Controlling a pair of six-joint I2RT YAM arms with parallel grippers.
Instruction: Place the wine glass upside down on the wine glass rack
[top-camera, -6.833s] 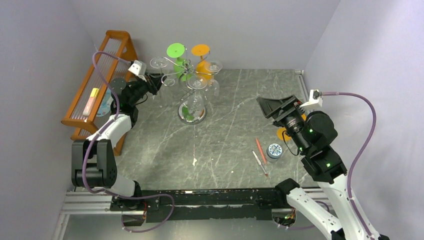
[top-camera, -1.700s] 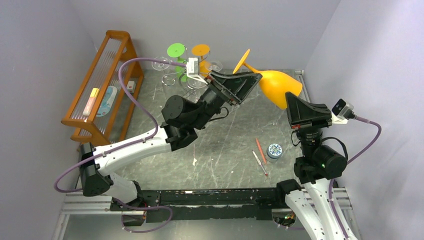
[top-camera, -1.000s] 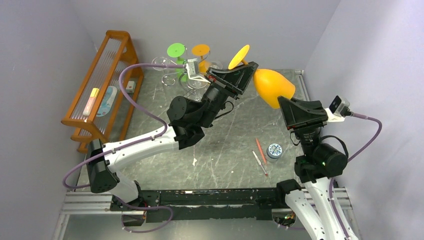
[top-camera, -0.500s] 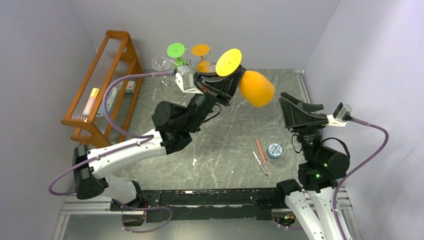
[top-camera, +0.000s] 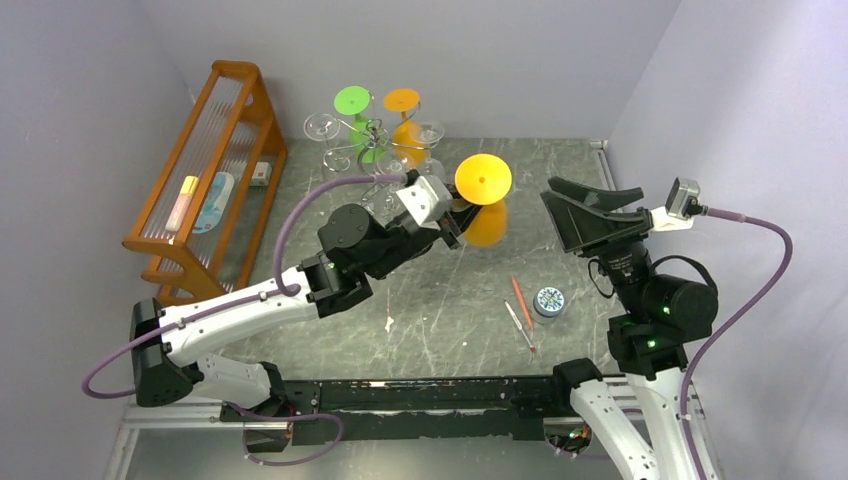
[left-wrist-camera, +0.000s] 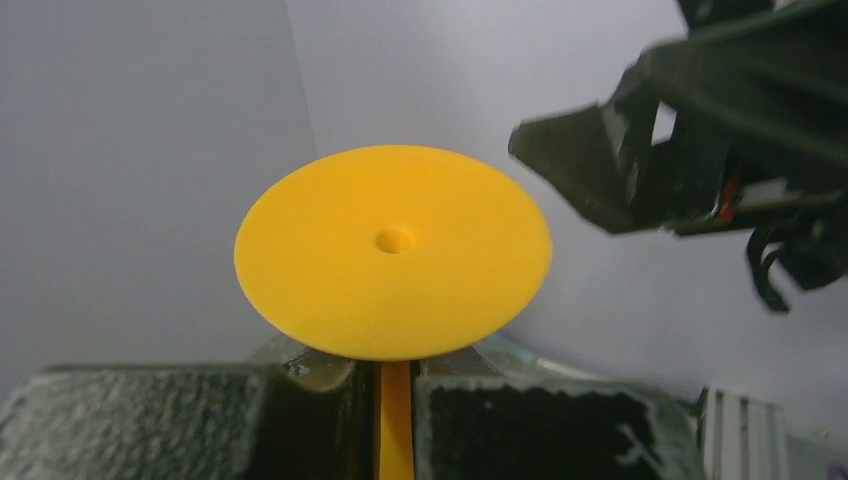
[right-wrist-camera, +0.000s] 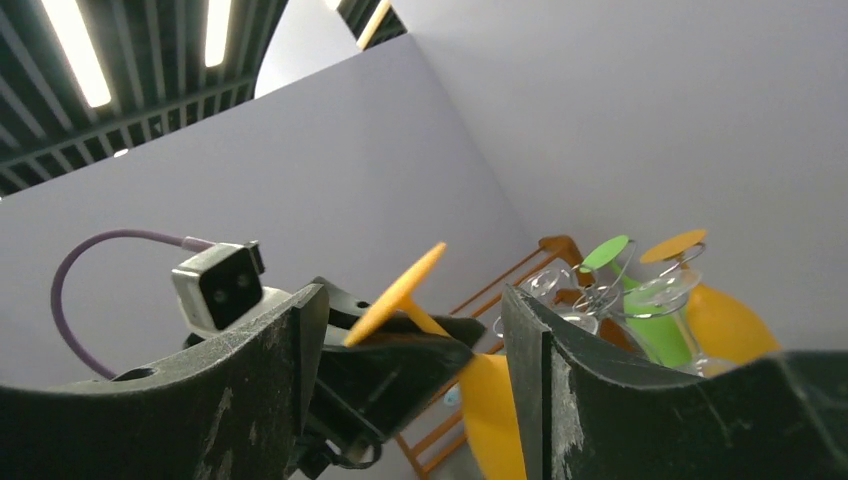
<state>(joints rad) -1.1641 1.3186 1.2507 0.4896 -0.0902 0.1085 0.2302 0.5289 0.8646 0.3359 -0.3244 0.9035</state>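
Observation:
My left gripper is shut on the stem of an orange wine glass and holds it upside down in the air, its round foot on top and its bowl hanging below. In the left wrist view the foot fills the middle and the stem sits between the jaws. The silver wire rack stands at the back, left of the glass, with clear, green and orange glasses hanging on it. My right gripper is open and empty, right of the glass; its view shows the glass between its fingers' sightline.
An orange wooden slatted rack stands along the left wall. A red pen, a second pen and a small round tin lie on the marble table at the right front.
My left arm took the orange glass from the right gripper and turned it foot up, moving back toward the middle. My right gripper let go and drew back to the right.

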